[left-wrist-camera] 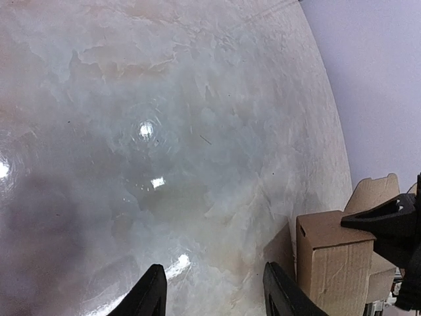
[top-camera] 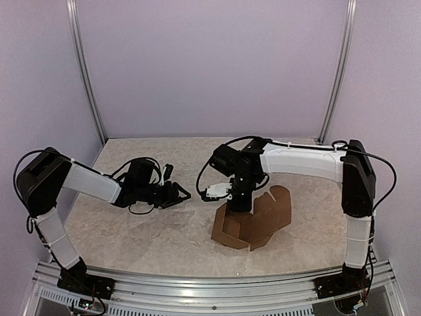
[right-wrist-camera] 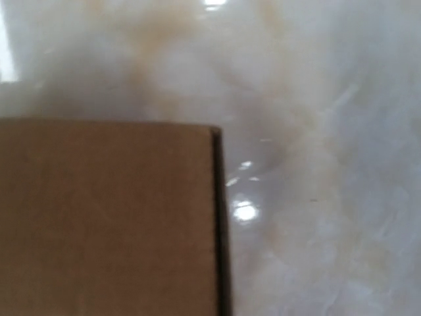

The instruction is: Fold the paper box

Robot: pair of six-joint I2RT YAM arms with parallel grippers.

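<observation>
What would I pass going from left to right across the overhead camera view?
left arm's elbow → left gripper → paper box → right arm's elbow

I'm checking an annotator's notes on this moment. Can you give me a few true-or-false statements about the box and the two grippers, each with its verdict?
1. The left gripper is open and empty. True.
2. The right gripper is down at the paper box. True.
3. The paper box lies as a flat sheet. False: its walls stand up, though it is not closed.
4. The left gripper touches the paper box. False: it hovers apart from it, over the table to the box's left.
</observation>
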